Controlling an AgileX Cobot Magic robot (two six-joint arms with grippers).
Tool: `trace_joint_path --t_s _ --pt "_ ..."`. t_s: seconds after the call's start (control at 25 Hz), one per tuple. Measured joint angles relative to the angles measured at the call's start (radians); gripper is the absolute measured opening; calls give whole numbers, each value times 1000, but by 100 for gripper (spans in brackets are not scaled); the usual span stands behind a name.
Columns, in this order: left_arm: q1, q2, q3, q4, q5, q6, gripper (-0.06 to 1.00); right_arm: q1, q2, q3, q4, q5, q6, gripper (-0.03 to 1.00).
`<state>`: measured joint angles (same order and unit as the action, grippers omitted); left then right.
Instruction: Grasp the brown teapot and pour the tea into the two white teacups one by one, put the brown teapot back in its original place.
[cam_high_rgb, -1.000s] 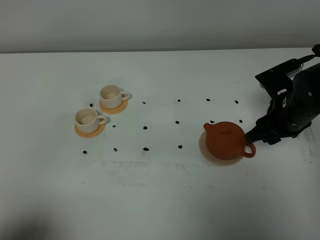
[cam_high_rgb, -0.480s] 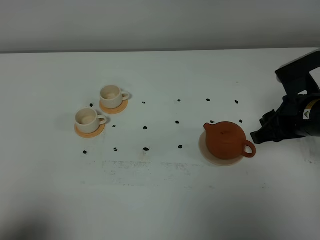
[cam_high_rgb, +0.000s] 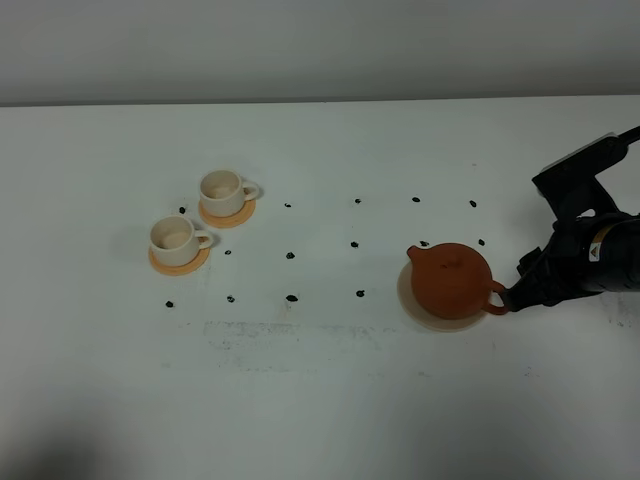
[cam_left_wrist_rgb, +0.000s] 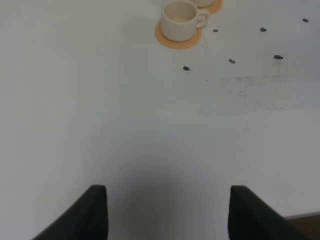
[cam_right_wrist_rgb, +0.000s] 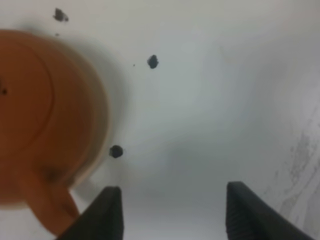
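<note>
Right gripper (cam_high_rgb: 517, 292) jaws wide open, gripping nothing, tips just beside the loop handle of the brown teapot (cam_high_rgb: 449, 279), which sits upright on the pale beige disc (cam_high_rgb: 440, 324); left gripper (cam_left_wrist_rgb: 167, 215) likewise open and empty above the white table (cam_left_wrist_rgb: 150, 125).

White matte table (cam_high_rgb: 320, 400) is seen across the whole view, backed by a pale wall on the far side. Small black marks (cam_high_rgb: 291, 255) are scattered over the middle in three rough rows running left to right. Two orange round coasters are placed at far left, just beside each other but apart: the nearer coaster (cam_high_rgb: 180, 269) further left, the farther coaster (cam_high_rgb: 229, 221) to its right. A pale beige-pink disc (cam_high_rgb: 411, 304) is laid at right, just beside the right-hand marks. A faint grey scuffed patch (cam_high_rgb: 260, 335) is noted nearer than the marks, left of centre.
</note>
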<state>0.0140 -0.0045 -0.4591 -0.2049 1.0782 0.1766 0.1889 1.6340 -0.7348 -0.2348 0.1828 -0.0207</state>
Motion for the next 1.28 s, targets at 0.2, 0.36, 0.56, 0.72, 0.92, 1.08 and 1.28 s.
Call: trace_joint_path --t_s 0.2,0.36,0.56,0.72,0.92,1.08,1.28 --pt "0 0 0 0 0 1 50 0 49 0 4 -17 0 45" --pt "0 0 0 0 0 1 50 0 49 0 26 -5 0 45" --pt "0 0 0 0 0 0 50 3 49 0 54 26 -1 42" --pt "0 0 0 0 0 0 50 23 49 0 70 42 -14 41" --pt "0 0 0 0 0 0 50 25 49 0 88 47 -25 41" --pt "0 0 0 0 0 0 50 41 49 0 113 60 -49 41" --pt "0 0 0 0 0 0 50 41 49 0 143 74 -61 41"
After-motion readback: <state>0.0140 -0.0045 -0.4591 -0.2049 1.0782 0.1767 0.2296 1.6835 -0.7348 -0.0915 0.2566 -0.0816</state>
